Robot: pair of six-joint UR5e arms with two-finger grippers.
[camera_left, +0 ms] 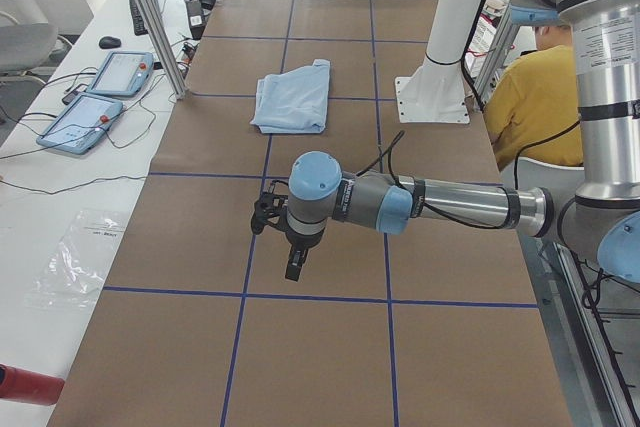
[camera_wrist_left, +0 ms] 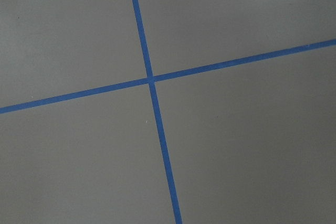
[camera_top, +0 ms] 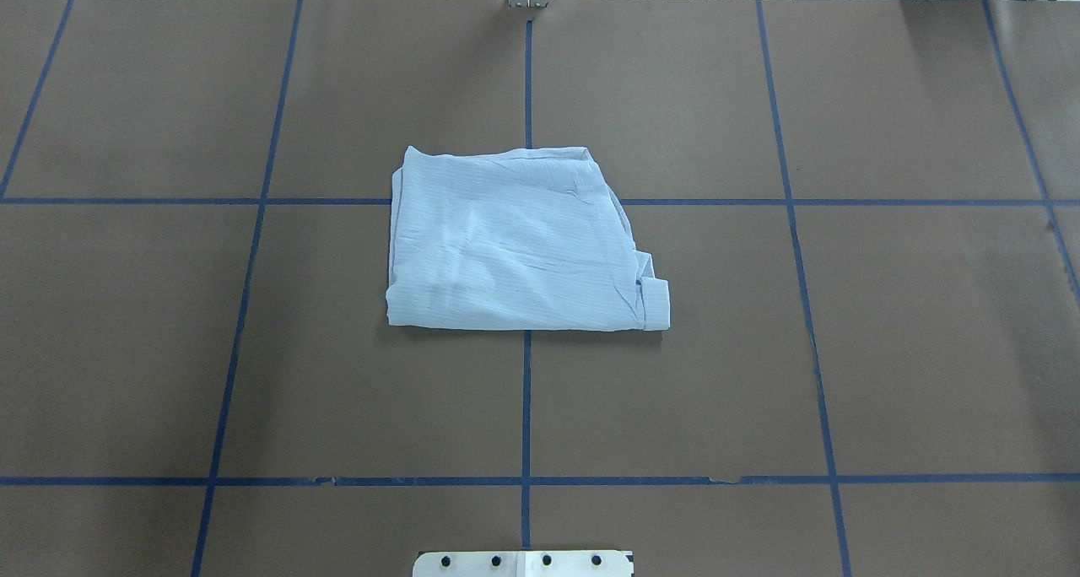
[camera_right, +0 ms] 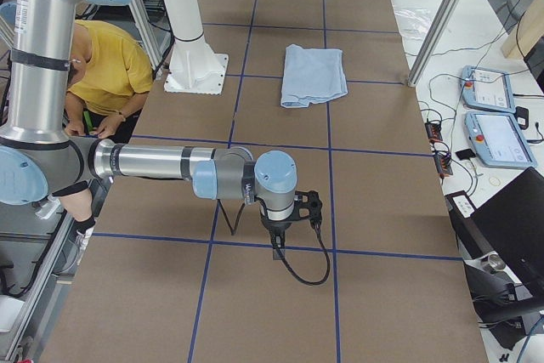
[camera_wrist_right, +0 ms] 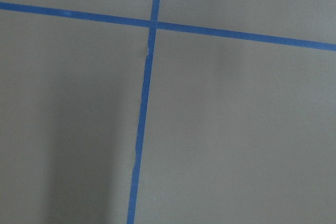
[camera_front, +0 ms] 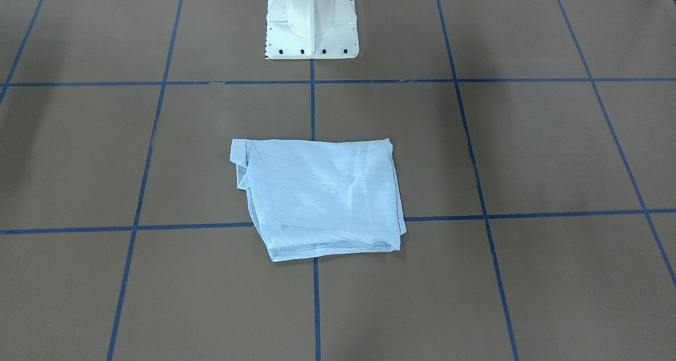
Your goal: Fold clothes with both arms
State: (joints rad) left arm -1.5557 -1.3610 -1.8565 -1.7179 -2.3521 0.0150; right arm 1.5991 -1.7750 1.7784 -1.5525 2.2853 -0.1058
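The pale blue striped shirt [camera_front: 319,197] lies folded into a rough rectangle at the middle of the brown table, with a folded flap at one corner. It also shows in the overhead view [camera_top: 515,248] and in both side views [camera_left: 293,97] [camera_right: 313,74]. My left gripper [camera_left: 290,269] hangs well above bare table, far from the shirt, at the table's left end. My right gripper [camera_right: 278,248] hangs the same way at the right end. Both show only in the side views, so I cannot tell whether they are open or shut. Both wrist views show only table and blue tape.
The white pedestal base [camera_front: 311,23] stands at the robot's edge of the table [camera_top: 928,349]. A person in a yellow shirt [camera_left: 535,97] sits behind it. Teach pendants [camera_right: 493,116] and cables lie on the side bench beyond metal posts [camera_left: 150,17].
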